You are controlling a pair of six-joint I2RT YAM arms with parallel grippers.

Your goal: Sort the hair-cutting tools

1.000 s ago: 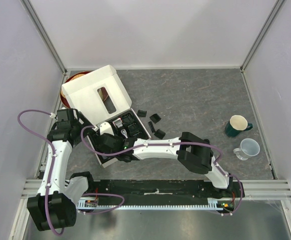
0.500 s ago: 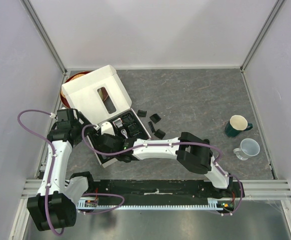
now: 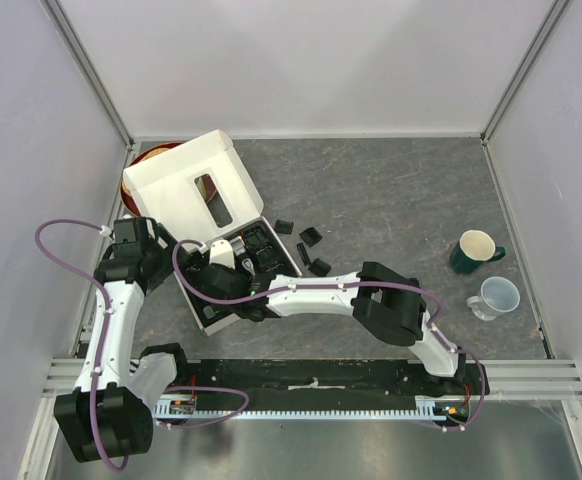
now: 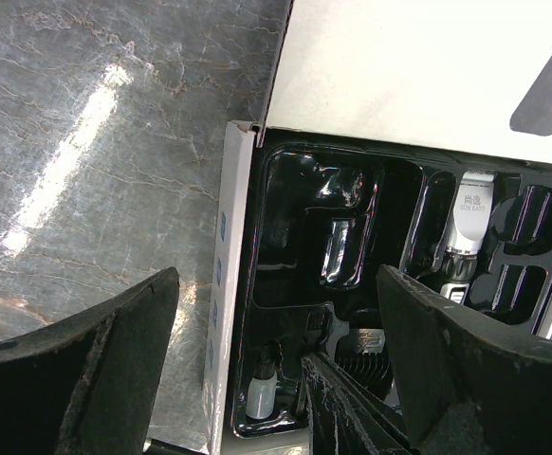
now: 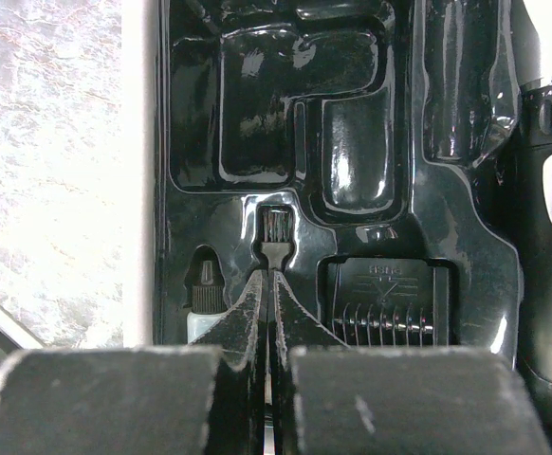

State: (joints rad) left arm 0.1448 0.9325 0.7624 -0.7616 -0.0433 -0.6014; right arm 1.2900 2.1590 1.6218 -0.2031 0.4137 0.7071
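Observation:
The small brush (image 5: 276, 230) lies in its slot in the black tray (image 5: 257, 123), bristles away from me. My right gripper (image 5: 266, 277) is shut on its handle, low over the tray's near left corner (image 3: 214, 287). A comb guard (image 5: 385, 305) sits in the slot to the brush's right, and the black clipper (image 5: 549, 190) lies along the tray's right side; its silver head (image 4: 468, 220) shows in the left wrist view. Several loose comb guards (image 3: 311, 237) lie on the table right of the box. My left gripper (image 4: 276, 370) hangs open and holds nothing, straddling the box's left wall (image 4: 227, 313).
The white box's lid (image 3: 193, 190) stands open at the back left, over a red-rimmed dish (image 3: 141, 165). A small oil bottle (image 5: 203, 301) sits left of the brush. A green mug (image 3: 476, 250) and a clear cup (image 3: 498, 296) stand at the far right.
My right gripper has barely moved over the tray, still shut. The left arm has not moved.

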